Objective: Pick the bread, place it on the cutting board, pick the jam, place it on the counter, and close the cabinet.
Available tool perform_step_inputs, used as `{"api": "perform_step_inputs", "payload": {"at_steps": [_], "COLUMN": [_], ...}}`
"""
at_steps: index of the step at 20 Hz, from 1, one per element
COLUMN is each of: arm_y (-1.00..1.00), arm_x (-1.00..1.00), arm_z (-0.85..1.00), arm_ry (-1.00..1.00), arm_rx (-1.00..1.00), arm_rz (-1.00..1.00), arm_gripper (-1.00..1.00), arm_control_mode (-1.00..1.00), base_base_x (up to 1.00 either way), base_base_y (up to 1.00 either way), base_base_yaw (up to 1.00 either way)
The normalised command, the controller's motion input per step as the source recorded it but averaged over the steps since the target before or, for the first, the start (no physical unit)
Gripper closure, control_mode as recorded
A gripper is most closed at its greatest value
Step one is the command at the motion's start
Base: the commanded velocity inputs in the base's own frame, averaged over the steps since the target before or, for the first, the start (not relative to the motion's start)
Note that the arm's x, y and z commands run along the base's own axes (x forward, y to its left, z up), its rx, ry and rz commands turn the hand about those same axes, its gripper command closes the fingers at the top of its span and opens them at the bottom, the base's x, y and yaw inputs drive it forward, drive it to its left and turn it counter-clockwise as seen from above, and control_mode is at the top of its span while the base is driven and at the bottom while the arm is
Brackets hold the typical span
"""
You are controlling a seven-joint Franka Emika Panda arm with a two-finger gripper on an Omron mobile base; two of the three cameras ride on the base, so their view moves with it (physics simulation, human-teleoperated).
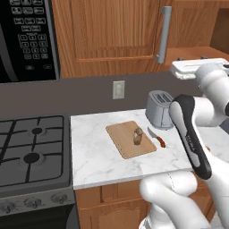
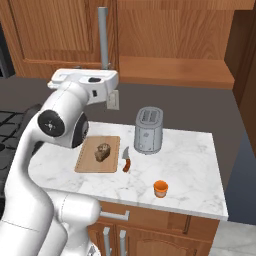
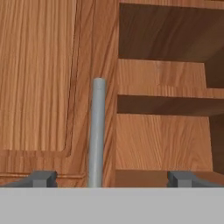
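Even, diffuse rendered light, moderately bright, no visible lamp. White marble-patterned counter slab with grey veins reads brightest; no glare on it. Soft short shadows only: faint dark patch under the small squat orange jam jar, another beside the silver two-slot toaster. Open brown wooden wall cabinet interior darkens toward its upper recess and under each shelf. Grey back wall flat and dim. Hand view slightly soft, wood grain smeared; long grey vertical bar handle shaded lengthwise. No edge distortion noticeable.
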Motion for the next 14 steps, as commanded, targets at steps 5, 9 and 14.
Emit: {"api": "perform_step_inputs", "payload": {"at_steps": [5,9,14], "arm_y": [0.00,-0.02,-0.07], "arm_x": [-0.74,-0.71,-0.69], "arm_z": [0.20,0.05,0.03], "arm_ry": [0.16,0.13,0.12], "arm_rx": [0.00,0.00,0.00], "arm_rz": [0.00,0.00,0.00], "arm_gripper": [-1.00,-1.00,-1.00], "arm_control_mode": [-1.00,-1.00,-1.00], "base_base_x": [0.00,0.00,0.00], "base_base_y": [0.00,0.00,0.00], "base_base_yaw": [0.00,0.00,0.00]}}
